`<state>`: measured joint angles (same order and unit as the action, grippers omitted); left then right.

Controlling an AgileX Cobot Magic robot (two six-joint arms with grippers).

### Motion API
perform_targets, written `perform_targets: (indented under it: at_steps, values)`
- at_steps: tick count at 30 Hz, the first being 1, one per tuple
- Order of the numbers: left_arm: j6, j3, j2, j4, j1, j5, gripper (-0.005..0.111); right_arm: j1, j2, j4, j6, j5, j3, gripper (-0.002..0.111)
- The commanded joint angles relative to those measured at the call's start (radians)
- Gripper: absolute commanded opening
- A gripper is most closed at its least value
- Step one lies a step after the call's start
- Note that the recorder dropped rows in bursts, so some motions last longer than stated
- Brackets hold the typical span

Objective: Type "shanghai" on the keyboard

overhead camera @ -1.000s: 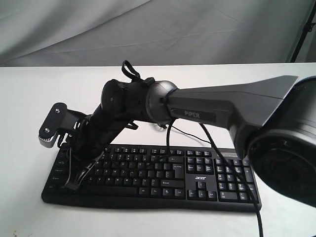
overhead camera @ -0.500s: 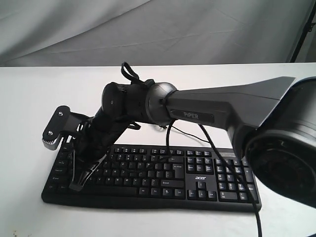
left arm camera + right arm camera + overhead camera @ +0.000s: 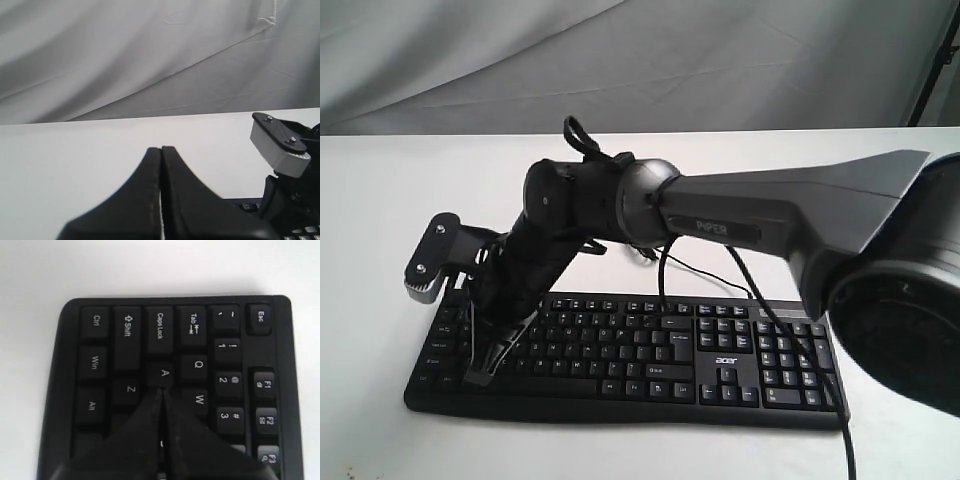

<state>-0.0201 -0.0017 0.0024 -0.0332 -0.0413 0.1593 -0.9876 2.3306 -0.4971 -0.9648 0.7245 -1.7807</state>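
**Right gripper tip at the A key, left gripper held off the board**

The wide black plastic keyboard (image 3: 720, 362) with white key legends and a number pad lies flat on the white table (image 3: 380, 200). It sits toward the near edge in the exterior view, its long side running across the picture. A grey cloth backdrop (image 3: 620, 60) hangs behind the table.

The dark grey right arm (image 3: 770, 215) enters from the right of the exterior view and reaches across the middle, slanting down to the keyboard's left end. The right gripper (image 3: 480, 376) meets the board there. Its two black fingers are pressed together into a single wedge with no gap between them.

In the right wrist view the point of that wedge (image 3: 161, 390) sits at the edge of the square A key (image 3: 164, 373), with the Z and W keys close on either side. Whether the key is pushed down cannot be told. A light grey block under a black plate (image 3: 428, 260) juts from this arm's wrist above the keyboard's left end.

The left gripper (image 3: 161, 149) shows only in the left wrist view. Its black fingers lie flat against each other and hold nothing. It is over bare white table, apart from the keyboard, of which a small corner (image 3: 245, 205) shows beside the right wrist's grey block (image 3: 280, 147).
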Motion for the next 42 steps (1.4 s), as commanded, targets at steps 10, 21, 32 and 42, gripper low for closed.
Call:
perform_targets:
  at_steps: [10, 21, 32, 42]
  values:
    - [-0.003, 0.002, -0.002, 0.000, 0.006, -0.006, 0.000, 0.060, -0.240, -0.109, -0.041, -0.235, 0.420, 0.000]
    - [-0.003, 0.002, -0.002, 0.000, 0.006, -0.006, 0.000, 0.068, -0.208, -0.116, -0.051, -0.255, 0.420, 0.000]
    - [-0.003, 0.002, -0.002, 0.000, 0.006, -0.006, 0.000, 0.070, -0.197, -0.116, -0.051, -0.251, 0.420, 0.000]
    - [-0.003, 0.002, -0.002, 0.000, 0.006, -0.006, 0.000, 0.070, -0.195, -0.119, -0.049, -0.239, 0.425, 0.000]
